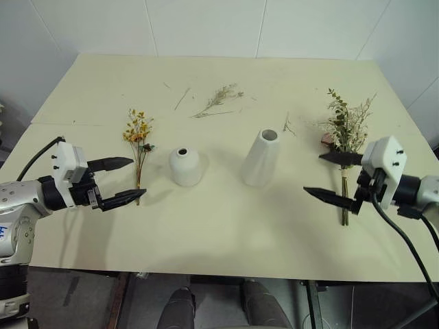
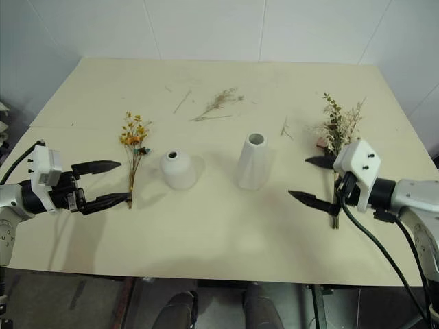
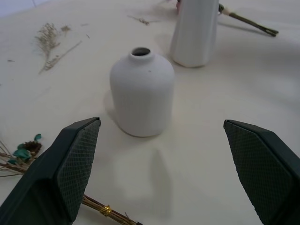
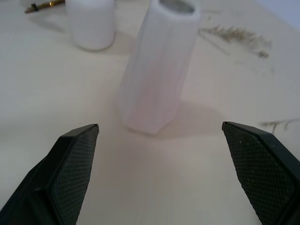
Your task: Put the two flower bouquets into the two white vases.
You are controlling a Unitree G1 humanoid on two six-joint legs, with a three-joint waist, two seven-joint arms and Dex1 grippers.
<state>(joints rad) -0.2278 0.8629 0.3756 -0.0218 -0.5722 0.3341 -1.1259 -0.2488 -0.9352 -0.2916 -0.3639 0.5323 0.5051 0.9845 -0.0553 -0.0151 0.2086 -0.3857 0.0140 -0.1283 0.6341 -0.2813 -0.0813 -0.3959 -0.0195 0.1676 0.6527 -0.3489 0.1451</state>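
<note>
Two white vases stand mid-table: a short squat vase [image 1: 185, 166] on the left and a taller tapered vase [image 1: 261, 157] on the right. A sparse bouquet with yellow-orange blossoms [image 1: 138, 137] lies flat left of the squat vase. A bushier green-beige bouquet with pink [image 1: 345, 133] lies flat at the right. My left gripper [image 1: 127, 181] hovers open over the thin bouquet's stem end, fingers pointing toward the squat vase. My right gripper [image 1: 322, 175] hovers open beside the bushy bouquet's stems, pointing toward the tapered vase. Neither gripper holds anything.
A single loose dried sprig [image 1: 218, 100] and small twig bits [image 1: 182, 98] lie at the back of the cream table [image 1: 219, 233]. White tiled walls close in behind and to the sides. The table's front edge runs nearer to me than both grippers.
</note>
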